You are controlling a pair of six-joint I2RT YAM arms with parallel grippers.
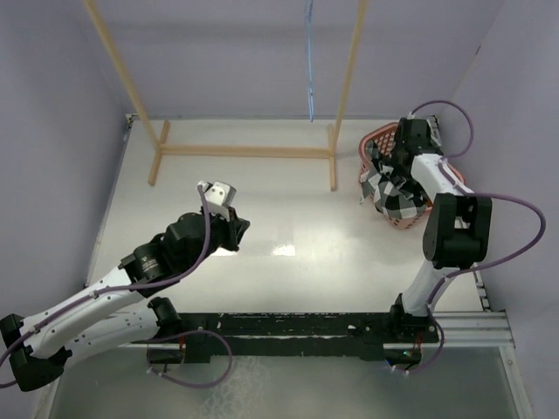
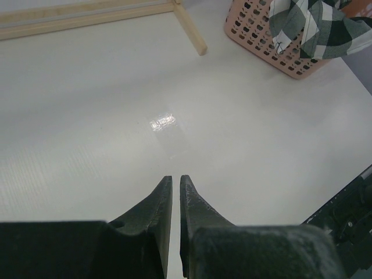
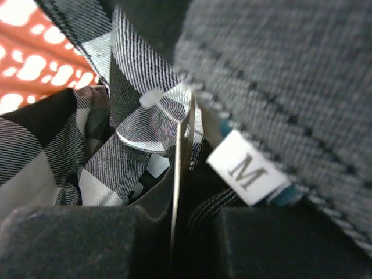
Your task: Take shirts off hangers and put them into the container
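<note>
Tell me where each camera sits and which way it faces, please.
Top external: above and behind the arms, facing down over the table toward rack and hanger; left arm and right arm show.
Left wrist: low over the table, facing across it to the basket; the shut left gripper shows.
Right wrist: at the basket, facing close into the shirt; the right gripper shows.
Shared: top and left wrist both see rack, basket and shirt.

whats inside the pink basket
A black-and-white checked shirt, bunched and spilling over the basket rim, with the right hand down in it. The cloth hides the floor.
</note>
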